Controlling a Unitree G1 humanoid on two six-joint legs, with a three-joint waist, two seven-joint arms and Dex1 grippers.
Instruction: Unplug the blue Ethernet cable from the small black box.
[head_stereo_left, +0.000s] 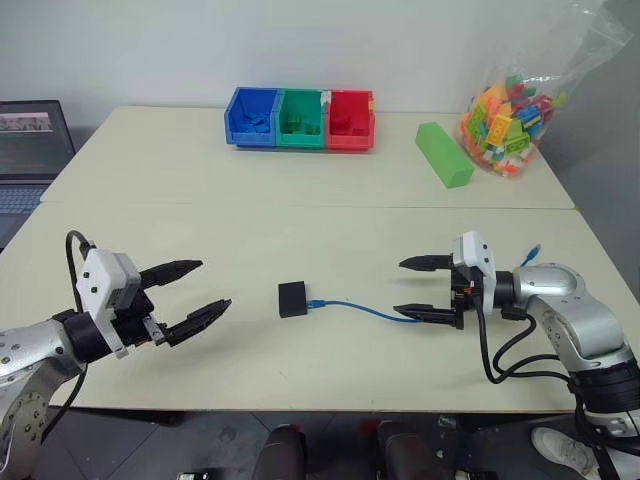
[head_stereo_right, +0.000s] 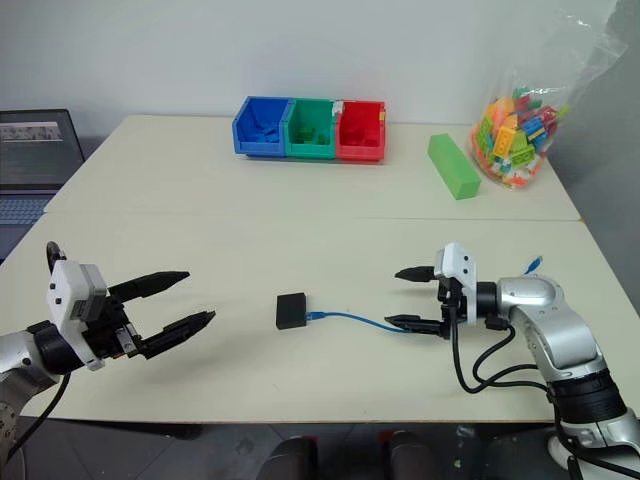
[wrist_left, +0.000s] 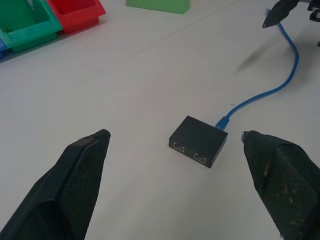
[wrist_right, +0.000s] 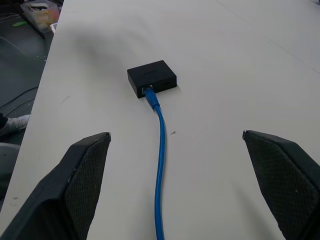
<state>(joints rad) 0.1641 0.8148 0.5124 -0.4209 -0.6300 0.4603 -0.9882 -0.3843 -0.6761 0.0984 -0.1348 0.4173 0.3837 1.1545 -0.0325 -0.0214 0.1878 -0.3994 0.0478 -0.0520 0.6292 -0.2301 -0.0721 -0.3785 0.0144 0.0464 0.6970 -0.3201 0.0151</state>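
The small black box (head_stereo_left: 291, 299) lies flat on the cream table's near half, between my two arms. The blue Ethernet cable (head_stereo_left: 358, 306) is plugged into the box's right face and trails right along the table, under my right gripper (head_stereo_left: 424, 288); its far plug (head_stereo_left: 531, 251) pokes up behind that arm. My right gripper is open, its fingers pointing left above the cable, touching nothing. My left gripper (head_stereo_left: 193, 291) is open too, a hand's width left of the box, aimed at it. In the left wrist view the box (wrist_left: 198, 141) shows two free ports.
At the table's far side stand blue (head_stereo_left: 252, 117), green (head_stereo_left: 301, 119) and red (head_stereo_left: 350, 120) bins in a row, a long green block (head_stereo_left: 443, 154) and a clear bag of coloured bricks (head_stereo_left: 508, 117). A laptop (head_stereo_left: 30, 150) sits off the table's left end.
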